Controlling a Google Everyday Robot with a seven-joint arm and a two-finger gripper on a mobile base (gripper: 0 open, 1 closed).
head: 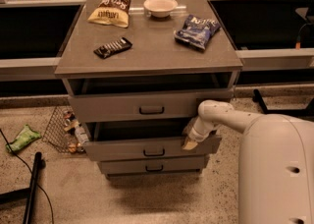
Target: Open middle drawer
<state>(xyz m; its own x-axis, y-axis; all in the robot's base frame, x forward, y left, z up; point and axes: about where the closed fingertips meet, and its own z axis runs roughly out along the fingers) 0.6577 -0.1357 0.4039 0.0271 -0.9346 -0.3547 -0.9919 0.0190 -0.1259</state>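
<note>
The grey cabinet has three drawers. The middle drawer (122, 149), with a small dark bar handle (154, 153), is pulled partly out, leaving a dark gap above its front. My gripper (190, 143) is at the right end of that drawer front, at its top edge, and my white arm (221, 116) reaches in from the right. The top drawer (113, 107) stands slightly out under the countertop. The bottom drawer (122, 166) is pushed in.
On the cabinet top (147, 51) lie a yellow chip bag (112, 3), a white bowl (160, 6), a blue snack bag (197, 30) and a dark bar (113, 47). A wire basket (64, 129), a green packet (22, 137) and a dark pole (33, 183) are on the floor at left.
</note>
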